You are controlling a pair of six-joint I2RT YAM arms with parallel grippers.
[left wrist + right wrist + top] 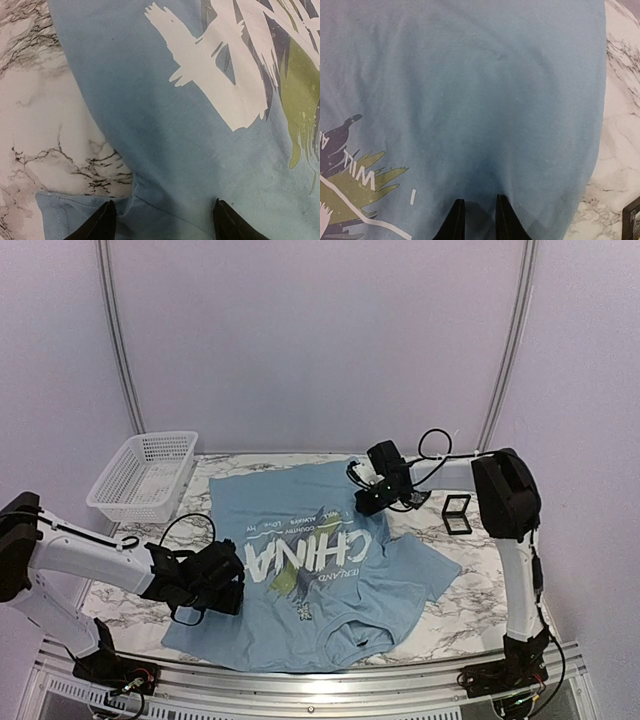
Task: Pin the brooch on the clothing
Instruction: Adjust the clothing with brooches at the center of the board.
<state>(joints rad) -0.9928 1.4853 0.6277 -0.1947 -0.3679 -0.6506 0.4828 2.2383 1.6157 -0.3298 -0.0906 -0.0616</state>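
The clothing, a light blue T-shirt with white "CHINA" lettering, lies spread on the marble table. A small silvery brooch shows on the shirt near the collar. My left gripper rests at the shirt's left edge; in the left wrist view it stands open wide, its fingertips down on a fold of the shirt near a seam. My right gripper is over the shirt's far right part. In the right wrist view it stands a narrow gap apart, tips on plain blue cloth, with only shadowed fabric between them.
A white mesh basket stands at the back left. A small square black case stands right of the shirt, and its corner shows in the right wrist view. Bare marble lies left of the shirt.
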